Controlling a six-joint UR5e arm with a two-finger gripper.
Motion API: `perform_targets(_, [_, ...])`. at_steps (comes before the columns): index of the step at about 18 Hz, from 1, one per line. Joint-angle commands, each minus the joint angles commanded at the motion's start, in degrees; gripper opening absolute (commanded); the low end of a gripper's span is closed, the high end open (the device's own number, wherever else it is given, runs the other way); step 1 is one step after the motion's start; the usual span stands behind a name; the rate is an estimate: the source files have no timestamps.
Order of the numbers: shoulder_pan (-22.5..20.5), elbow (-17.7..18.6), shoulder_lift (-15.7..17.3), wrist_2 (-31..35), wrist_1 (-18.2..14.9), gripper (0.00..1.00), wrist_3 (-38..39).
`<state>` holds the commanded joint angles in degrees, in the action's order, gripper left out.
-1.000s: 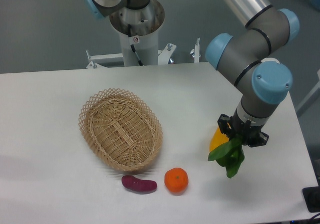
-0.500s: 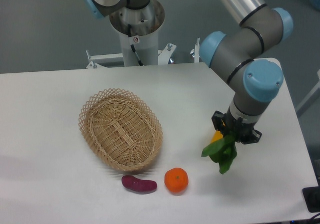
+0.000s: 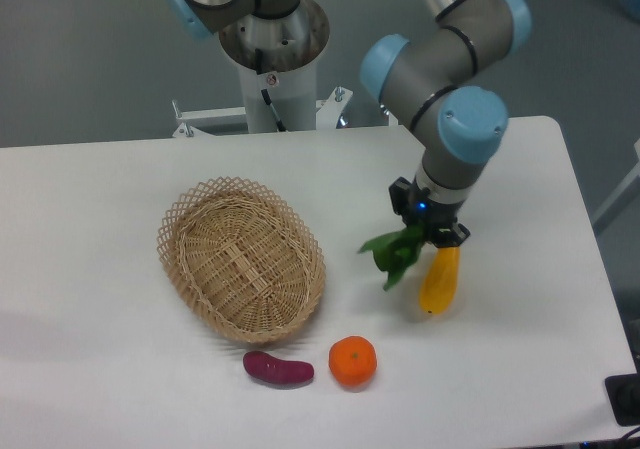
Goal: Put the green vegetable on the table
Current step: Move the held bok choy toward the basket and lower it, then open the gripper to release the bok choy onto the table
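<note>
The gripper (image 3: 428,231) is clamping the green vegetable (image 3: 393,253), which is dangling above the table (image 3: 520,369). It's hanging between the wicker basket (image 3: 241,259) and the yellow vegetable (image 3: 440,280).

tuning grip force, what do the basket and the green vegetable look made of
Basket: woven wicker or rattan, matte tan, with an open lattice rim. Green vegetable: probably soft fabric or thin plastic; its dark leaves hang limp from the gripper.
</note>
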<state>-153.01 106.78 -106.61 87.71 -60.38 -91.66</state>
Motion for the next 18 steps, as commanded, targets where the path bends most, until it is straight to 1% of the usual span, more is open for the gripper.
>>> perform_targets(3, [0.0, 2.7, 1.2, 0.1, 0.0, 0.17, -0.9])
perform_targets(4, [-0.1, 3.6, 1.8, 0.2, 0.1, 0.20, -2.0])
perform_targets(7, [-0.2, 5.5, 3.0, 0.1, 0.1, 0.30, -3.1])
perform_targets(8, [-0.2, 6.0, 3.4, 0.2, 0.0, 0.38, -3.1])
perform_targets(12, [-0.2, 7.0, 4.1, 0.0, 0.0, 0.55, -3.1])
perform_targets(13, [-0.1, 7.5, 4.3, 0.1, -0.1, 0.71, -3.1])
perform_targets(14, [0.0, 8.3, 4.7, 0.1, 0.1, 1.00, -3.2])
perform_targets(15, [0.3, 9.0, 5.1, 0.0, 0.3, 1.00, -2.8])
perform_targets(18, [0.3, 8.8, 5.5, 0.0, 0.3, 1.00, -2.8])
